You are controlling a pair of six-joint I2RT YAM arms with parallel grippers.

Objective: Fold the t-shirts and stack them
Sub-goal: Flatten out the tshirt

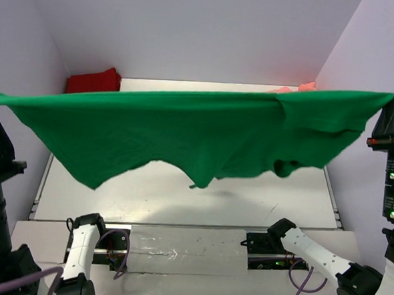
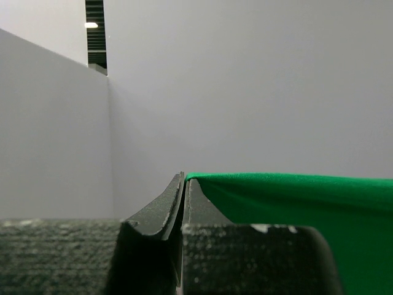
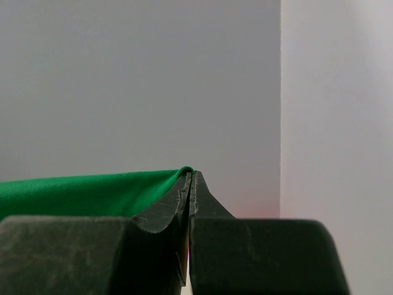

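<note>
While clenched on green t-shirt at nine o'clock (left gripper) and three o'clock (right gripper): stretched aloft, long axis nine-to-three, loose hem sagging toward six.

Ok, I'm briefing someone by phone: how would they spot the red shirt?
Start at the white table and go to its far left corner. The red shirt lies bunched there, behind the green shirt stretched in the air. It alone is dark red; the pink shirt sits far right.
</note>
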